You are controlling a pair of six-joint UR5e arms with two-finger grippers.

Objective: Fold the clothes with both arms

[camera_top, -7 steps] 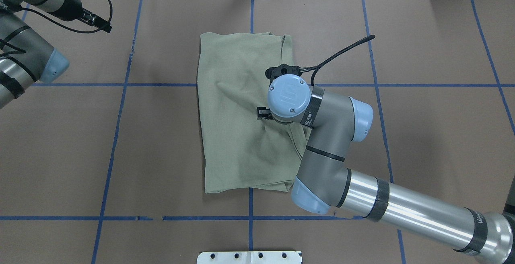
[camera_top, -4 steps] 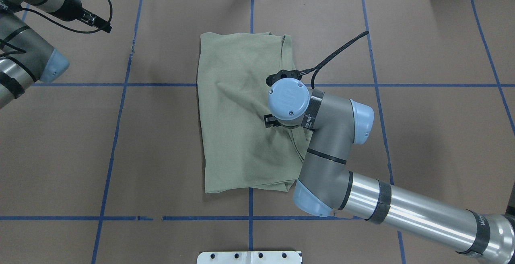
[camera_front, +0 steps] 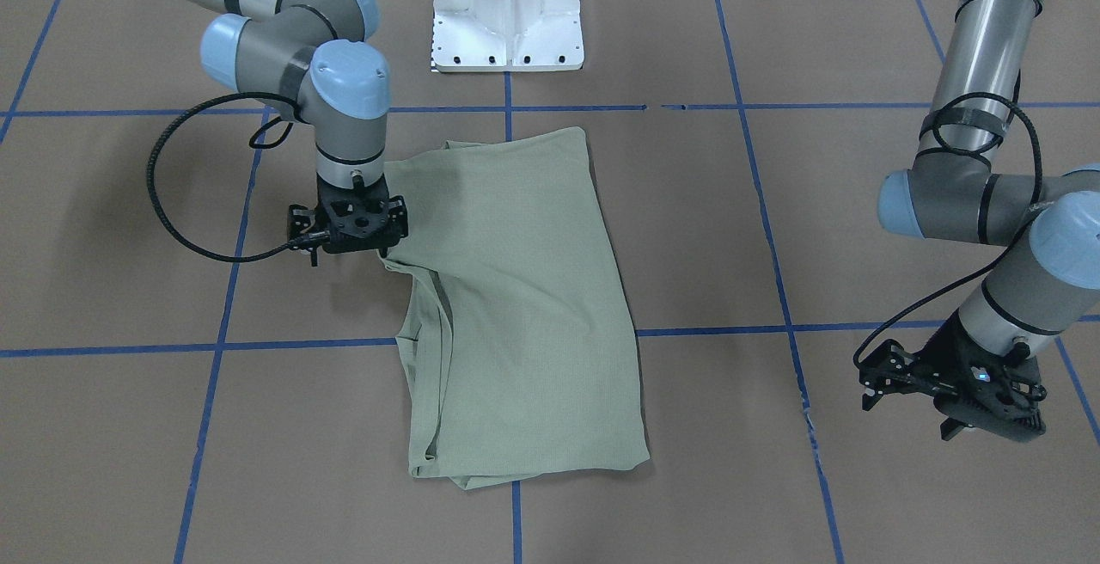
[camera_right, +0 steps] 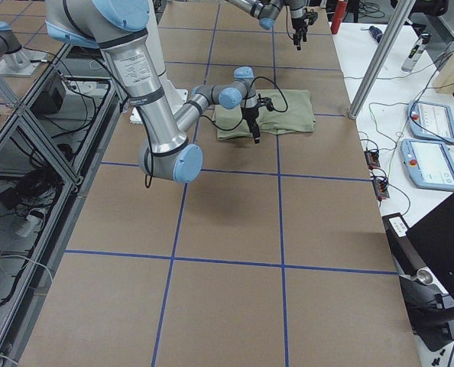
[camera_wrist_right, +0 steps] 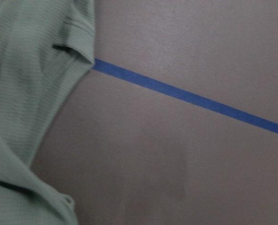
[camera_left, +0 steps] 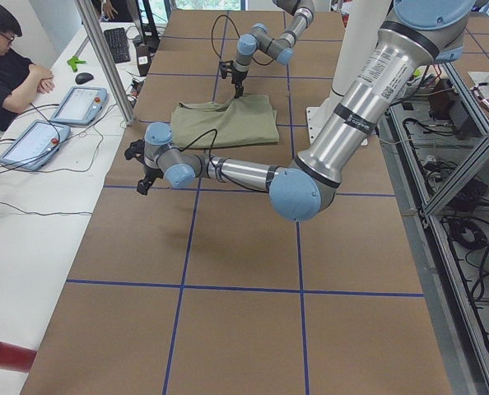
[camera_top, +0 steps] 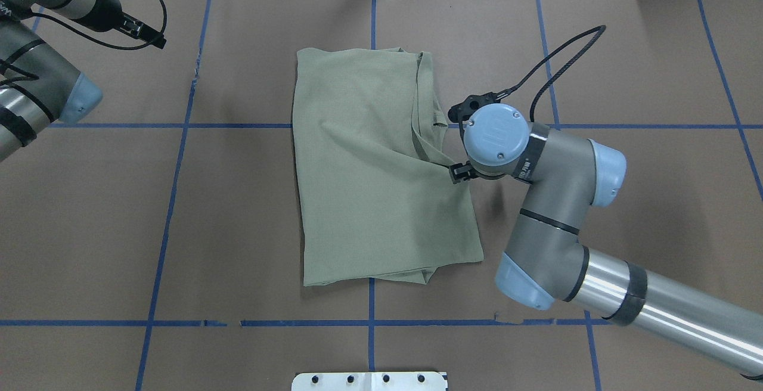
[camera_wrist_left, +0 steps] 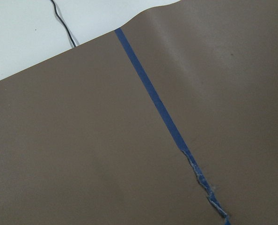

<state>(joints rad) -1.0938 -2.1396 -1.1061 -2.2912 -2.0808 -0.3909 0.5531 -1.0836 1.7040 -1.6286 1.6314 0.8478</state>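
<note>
front view: shirt (camera_front: 524, 289) lay mid on the table (camera_front: 773, 229), long axis running away from the robot. right gripper (camera_front: 354, 237) at its edge, jaws unreadable. left gripper (camera_front: 971, 401) well apart, jaws unreadable too.
overhead: shirt lay to the robot's left of the right gripper, the nearer one.

The flat table covered in brown paper (camera_top: 238, 212) carries a grid of blue tape lines (camera_top: 173, 200). A folded pale sage-green ribbed knit shirt (camera_top: 363, 170) lies on it, one edge lying close to the right gripper (camera_front: 361, 242) at its fingers. A white metal pedestal plate (camera_front: 507, 9) stands well behind those fingers, on the robot's side.
</note>
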